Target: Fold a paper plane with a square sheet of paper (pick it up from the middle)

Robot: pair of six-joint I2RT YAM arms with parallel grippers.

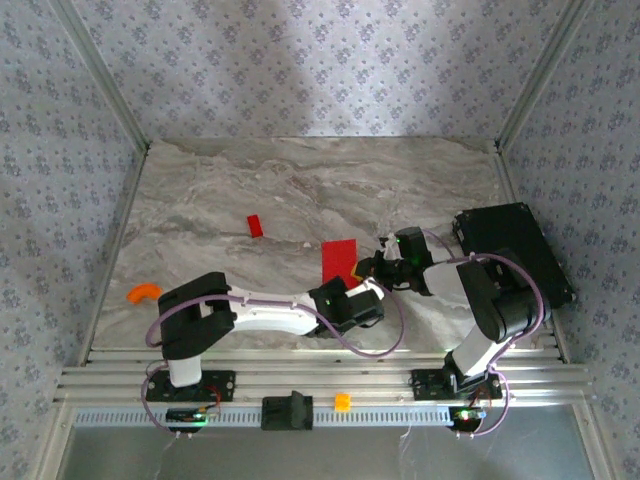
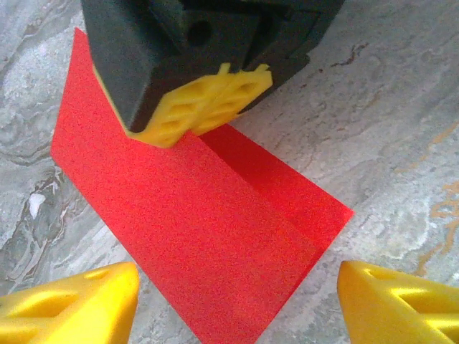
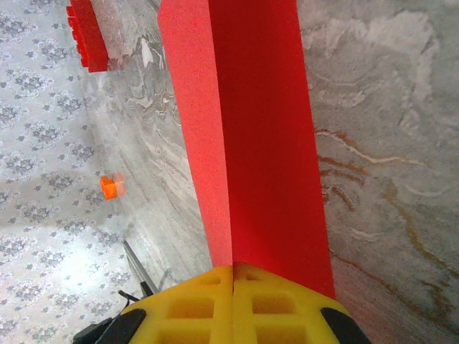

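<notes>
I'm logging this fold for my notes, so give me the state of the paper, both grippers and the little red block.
square sheet of paper: creased down the middle, one long edge pinched.
right gripper: shut on the long edge opposite the crease.
left gripper: open, at the paper's free end.
red block: lying loose, apart from the paper.

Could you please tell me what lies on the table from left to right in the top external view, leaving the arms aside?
Orange curved piece → small red block → red sheet of paper → black box.
</notes>
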